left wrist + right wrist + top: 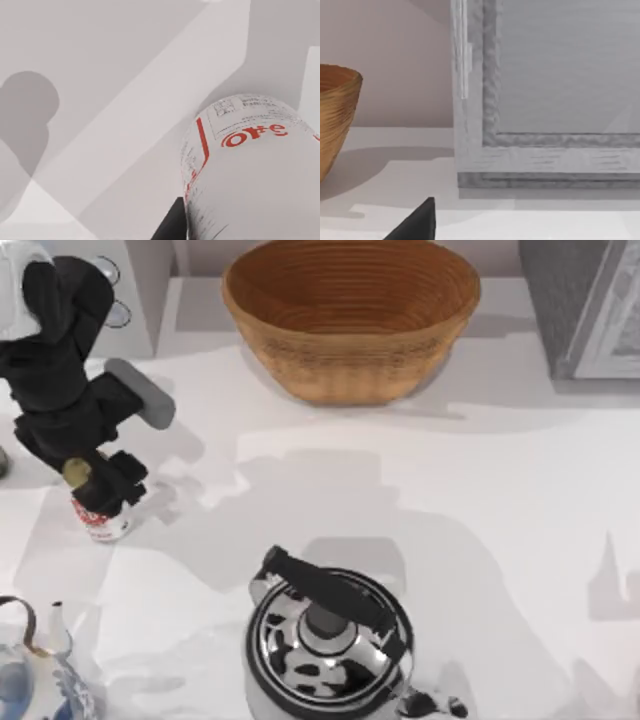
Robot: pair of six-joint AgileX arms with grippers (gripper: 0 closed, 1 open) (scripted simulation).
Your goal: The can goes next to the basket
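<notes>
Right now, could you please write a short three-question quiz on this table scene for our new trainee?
1. True or false: the can already stands beside the basket.
2. Which arm is at the can? A) left B) right
3. Fill in: the shiny object at the table's near edge, with a black handle, is a ____.

Key
1. False: the can is at the table's left side, well apart from the basket at the far middle.
2. A: the left gripper is directly over the can.
3. Kettle.
</notes>
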